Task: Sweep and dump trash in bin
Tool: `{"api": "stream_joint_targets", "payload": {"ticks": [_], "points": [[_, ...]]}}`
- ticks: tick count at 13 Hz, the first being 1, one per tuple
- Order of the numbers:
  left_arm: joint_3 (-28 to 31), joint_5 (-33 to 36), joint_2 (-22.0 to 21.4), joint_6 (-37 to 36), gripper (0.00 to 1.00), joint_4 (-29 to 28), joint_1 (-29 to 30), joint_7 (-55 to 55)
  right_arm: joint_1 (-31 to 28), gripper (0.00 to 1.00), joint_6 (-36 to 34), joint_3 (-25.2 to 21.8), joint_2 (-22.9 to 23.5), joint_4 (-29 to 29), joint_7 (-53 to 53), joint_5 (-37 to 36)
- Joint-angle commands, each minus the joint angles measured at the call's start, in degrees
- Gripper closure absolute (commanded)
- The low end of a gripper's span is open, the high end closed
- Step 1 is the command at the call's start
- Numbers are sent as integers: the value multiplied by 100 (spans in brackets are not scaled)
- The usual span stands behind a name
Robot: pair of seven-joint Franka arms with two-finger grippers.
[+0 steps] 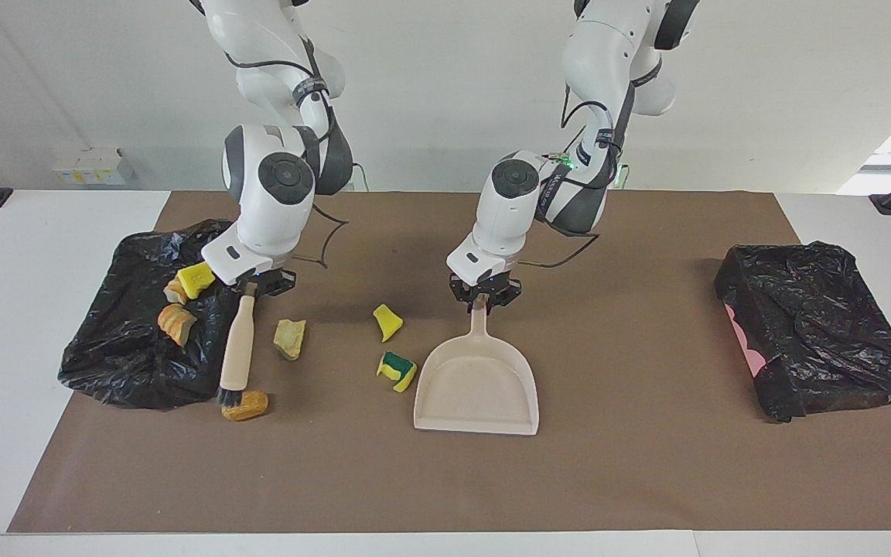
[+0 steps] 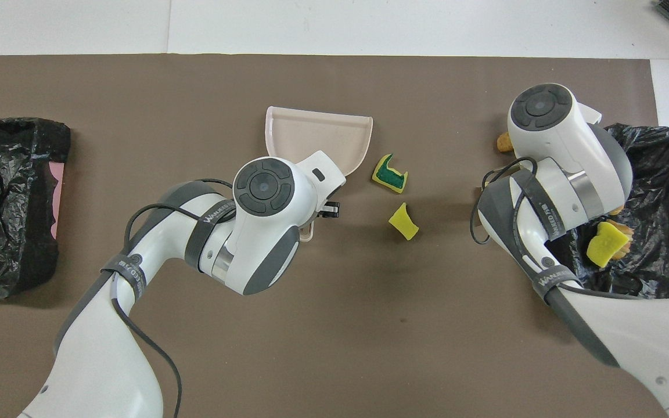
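My right gripper (image 1: 254, 286) is shut on the top of a wooden-handled brush (image 1: 235, 346). The brush slants down beside the black-bagged bin (image 1: 124, 371), and its bristles touch an orange-brown chunk of trash (image 1: 247, 405). A beige chunk (image 1: 290, 338), a yellow one (image 1: 387, 321) and a yellow-green one (image 1: 397, 371) lie on the mat between the brush and the beige dustpan (image 1: 476, 391). My left gripper (image 1: 483, 298) is shut on the dustpan's handle. A yellow chunk (image 1: 196, 278) and orange pieces (image 1: 175, 322) lie in the bin. In the overhead view the arms hide both grippers.
A second black-bagged bin (image 1: 817, 325) with a pink edge stands at the left arm's end of the brown mat (image 1: 646, 464). Bare mat lies between it and the dustpan. White table borders the mat.
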Motion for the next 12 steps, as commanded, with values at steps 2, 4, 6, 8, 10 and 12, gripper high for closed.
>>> {"api": "stream_joint_targets", "payload": {"ticks": [2, 4, 6, 8, 10, 12], "points": [[39, 91, -401, -299, 100, -48, 237, 692, -9, 100, 0, 84, 140, 166, -131, -126], [39, 91, -551, -703, 100, -48, 359, 1141, 53, 100, -70, 145, 114, 61, -219, -21], [39, 91, -770, -1046, 100, -57, 508, 1466, 79, 100, -87, 277, 70, -36, -315, 294], [39, 91, -929, -1546, 100, -65, 623, 2228, 158, 100, -105, 330, 61, -98, -395, 637], [39, 91, -999, -1820, 100, -65, 790, 2888, 184, 100, -236, 601, 52, -89, -448, 1006], [39, 91, -1000, -1874, 100, -74, 983, 3661, 272, 100, -386, 830, 52, -37, -387, 1200]]}}
